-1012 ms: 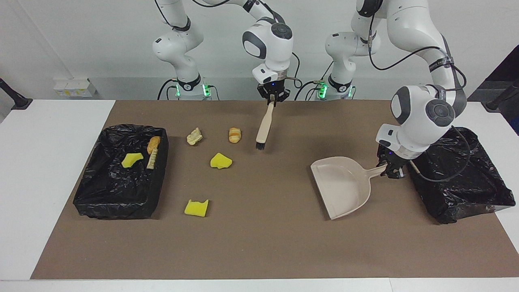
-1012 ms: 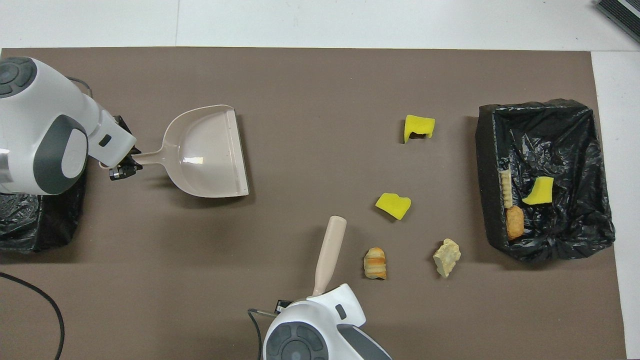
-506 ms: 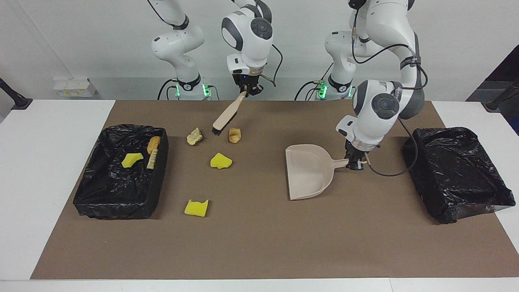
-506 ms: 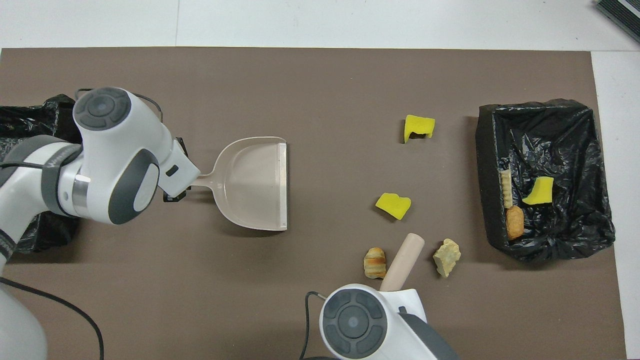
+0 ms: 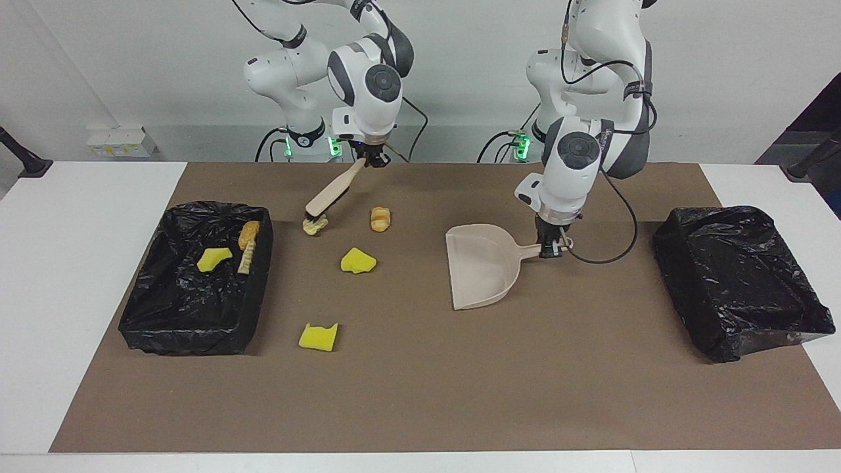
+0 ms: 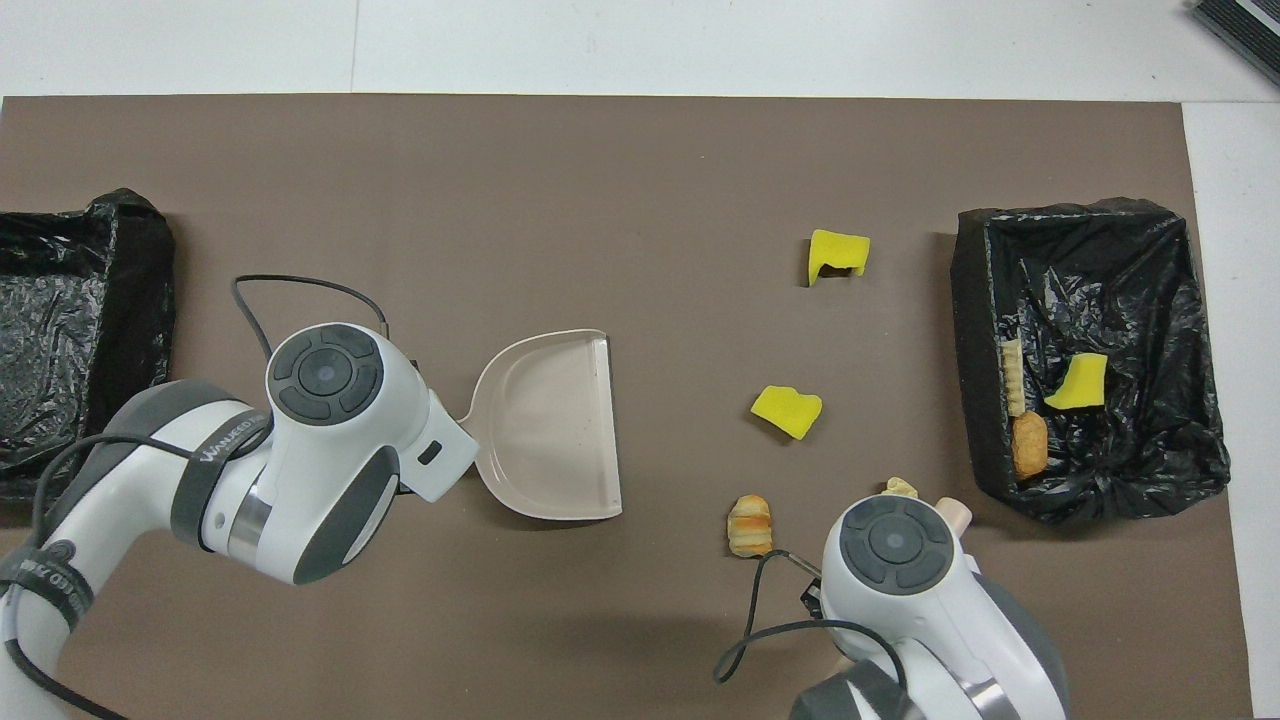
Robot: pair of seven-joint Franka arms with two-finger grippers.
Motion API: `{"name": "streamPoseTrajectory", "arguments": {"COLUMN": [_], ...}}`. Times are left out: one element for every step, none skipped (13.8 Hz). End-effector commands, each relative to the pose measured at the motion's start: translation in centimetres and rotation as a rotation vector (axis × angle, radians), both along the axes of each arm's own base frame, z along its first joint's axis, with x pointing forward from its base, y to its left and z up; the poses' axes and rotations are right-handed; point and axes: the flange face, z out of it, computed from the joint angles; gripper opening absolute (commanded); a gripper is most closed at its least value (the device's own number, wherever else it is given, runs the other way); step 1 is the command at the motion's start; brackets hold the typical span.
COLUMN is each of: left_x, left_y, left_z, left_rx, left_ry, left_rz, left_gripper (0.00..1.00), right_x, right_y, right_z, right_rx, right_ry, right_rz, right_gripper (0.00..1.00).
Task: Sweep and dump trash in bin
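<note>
Brown mat (image 5: 420, 394) | my right gripper (image 5: 372, 159) grasps brush (image 5: 326, 195), bristles on pale scrap (image 5: 315, 226) | my left gripper (image 5: 550, 249) grasps dustpan (image 5: 479, 276)

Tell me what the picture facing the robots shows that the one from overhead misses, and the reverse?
Only the facing view shows the beige black-bristled brush held by the right gripper, its bristles at the pale bread-like scrap, and the left gripper on the dustpan's handle. Only the overhead view shows the dustpan's shiny inside from straight above, while the arms hide both grippers. Both show the beige plastic dustpan, two yellow sponge pieces on the brown mat, and the black-lined bin holding three scraps.
</note>
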Motion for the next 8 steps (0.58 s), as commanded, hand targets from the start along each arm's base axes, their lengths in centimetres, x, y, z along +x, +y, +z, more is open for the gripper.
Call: {"name": "streamPoseTrajectory", "arguments": {"left_x": [-2.7,-3.3,-3.7,-4.6,-5.6,-6.3,-6.7,-7.0], "left_y": [-1.0,-1.4,-1.4,-2.2,-2.6,-3.1,-3.4,-3.6], "left_z": [0.0,-0.1,-0.1,-0.3,-0.4,-0.4,-0.4,-0.4], "left_rx": [0.022,0.025,0.028,0.033,0.039,0.042,0.049,0.051], "left_ry": [-0.025,-0.023,-0.023,-0.023,-0.024,-0.029,-0.033,-0.034], "left_rz": [0.009,0.005,0.011,0.020,0.032,0.038,0.045,0.053], "left_gripper": [0.00,0.00,0.00,0.00,0.00,0.00,0.00,0.00], "right_x": [-0.3,0.5,1.2,2.0,3.0,4.4,6.0,7.4], "right_y": [-1.0,-0.7,-0.4,0.0,0.5,1.6,2.4,3.5], "right_z": [-0.2,-0.7,-0.8,-1.1,-1.4,-2.4,-2.8,-2.1], "right_rx": [0.034,0.053,0.074,0.092,0.102,0.110,0.127,0.143], "right_ry": [-0.024,-0.057,-0.098,-0.119,-0.130,-0.123,-0.140,-0.159], "right_rz": [0.020,0.021,0.022,0.019,0.021,0.034,0.034,0.040], "right_gripper": [0.00,0.00,0.00,0.00,0.00,0.00,0.00,0.00]}}
